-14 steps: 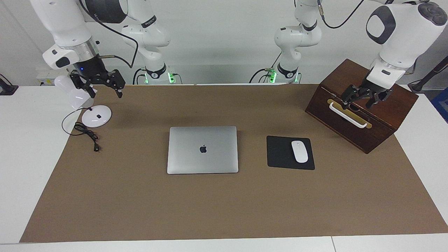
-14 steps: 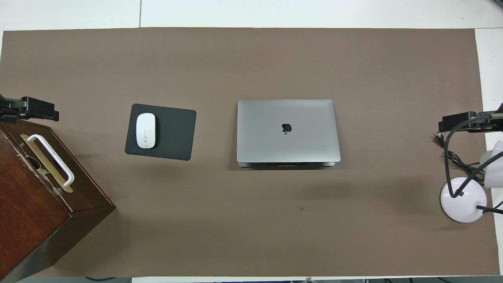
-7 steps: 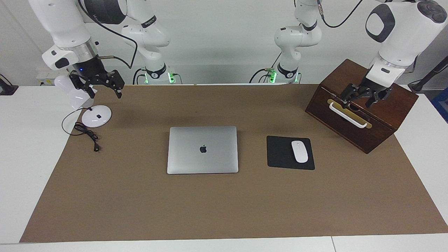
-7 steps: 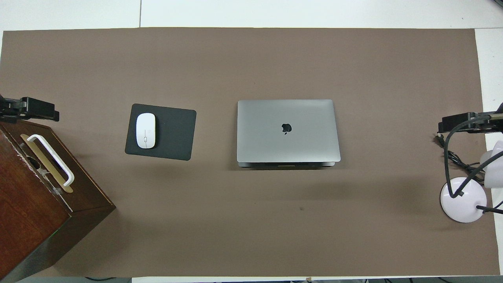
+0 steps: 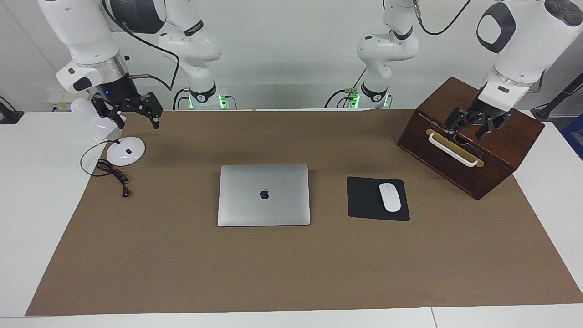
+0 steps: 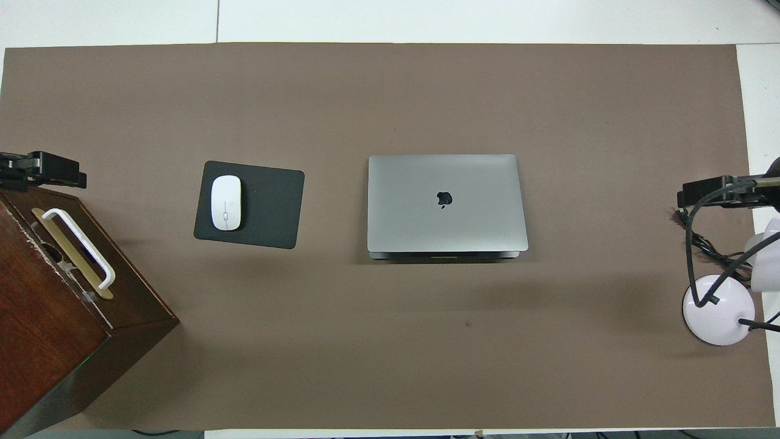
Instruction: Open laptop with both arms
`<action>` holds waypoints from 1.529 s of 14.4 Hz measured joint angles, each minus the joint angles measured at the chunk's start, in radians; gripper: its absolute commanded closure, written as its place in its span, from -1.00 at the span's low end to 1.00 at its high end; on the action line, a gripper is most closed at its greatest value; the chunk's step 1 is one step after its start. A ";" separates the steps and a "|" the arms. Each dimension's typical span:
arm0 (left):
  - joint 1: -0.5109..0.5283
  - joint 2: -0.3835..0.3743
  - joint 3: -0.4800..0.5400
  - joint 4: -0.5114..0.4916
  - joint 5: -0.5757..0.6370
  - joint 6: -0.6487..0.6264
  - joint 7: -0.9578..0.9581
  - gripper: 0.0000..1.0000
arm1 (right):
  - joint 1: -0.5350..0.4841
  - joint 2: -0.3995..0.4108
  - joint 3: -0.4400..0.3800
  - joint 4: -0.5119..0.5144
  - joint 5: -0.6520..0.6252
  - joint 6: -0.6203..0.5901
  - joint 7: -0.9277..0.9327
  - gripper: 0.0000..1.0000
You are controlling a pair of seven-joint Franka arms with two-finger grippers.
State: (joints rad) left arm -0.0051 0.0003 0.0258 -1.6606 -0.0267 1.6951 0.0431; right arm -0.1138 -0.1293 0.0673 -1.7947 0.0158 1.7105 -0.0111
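Observation:
The laptop [image 5: 263, 195] [image 6: 446, 203] lies closed and flat on the brown mat in the middle of the table, lid up with the dark logo showing. Neither gripper touches it. My left gripper [image 5: 465, 133] hangs over the wooden box at the left arm's end of the table, fingers apart, holding nothing. My right gripper [image 5: 139, 124] hangs over the mat's corner beside the desk lamp at the right arm's end, open and empty. In the overhead view only the tips of the left gripper [image 6: 46, 169] and the right gripper [image 6: 713, 192] show at the edges.
A black mouse pad [image 5: 366, 198] with a white mouse [image 5: 390, 197] lies beside the laptop toward the left arm's end. A dark wooden box [image 5: 473, 136] with a white handle stands under the left gripper. A white desk lamp [image 5: 125, 151] and its cable lie at the right arm's end.
Both grippers still hang about where they were. The left gripper's fingers stand slightly narrower than before. The laptop has not moved.

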 measured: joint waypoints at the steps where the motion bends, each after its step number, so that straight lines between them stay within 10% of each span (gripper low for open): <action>1: 0.000 0.000 0.000 0.000 0.000 0.000 -0.008 1.00 | 0.000 0.000 0.000 -0.003 0.000 0.001 0.000 -1.00; 15: 0.001 0.000 -0.001 -0.014 0.000 0.151 -0.015 1.00 | 0.003 -0.143 0.002 -0.371 0.298 0.436 0.000 -1.00; 22: -0.005 -0.062 -0.014 -0.272 -0.002 0.478 -0.014 1.00 | 0.120 -0.217 0.008 -0.601 0.572 0.734 -0.002 -1.00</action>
State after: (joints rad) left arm -0.0105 -0.0622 0.0114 -1.9327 -0.0283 2.1733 0.0288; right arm 0.0059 -0.3460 0.0748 -2.3959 0.5874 2.4441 -0.0130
